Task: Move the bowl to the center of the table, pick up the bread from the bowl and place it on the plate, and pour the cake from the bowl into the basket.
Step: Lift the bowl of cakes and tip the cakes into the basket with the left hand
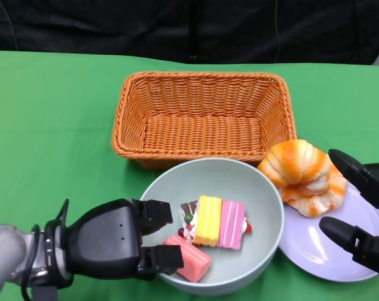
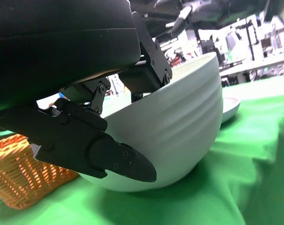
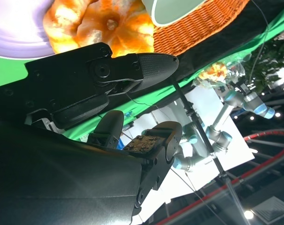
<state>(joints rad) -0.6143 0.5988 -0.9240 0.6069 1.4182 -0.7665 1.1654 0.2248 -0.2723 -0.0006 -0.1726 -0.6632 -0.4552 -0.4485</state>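
1. Left hand point(image 1: 123, 241) grips the bowl point(image 1: 252, 188) rim; cake point(image 1: 217, 222) inside, just beside its fingers.
2. Right hand point(image 1: 358, 210) empty, fingers apart, beside the bread point(image 1: 302, 175) on the plate point(image 1: 327, 248).
3. Basket point(image 1: 202, 116) beyond both hands.

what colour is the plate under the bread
Pale lilac plate, clearest in the head view.

Head view looks down from above on the bowl point(image 1: 214, 219), basket behind it, plate beside it. Left wrist camera sits low, very near the bowl's point(image 2: 179, 126) outer wall. Right wrist camera, turned over, shares bowl rim point(image 3: 172, 10) and bread.
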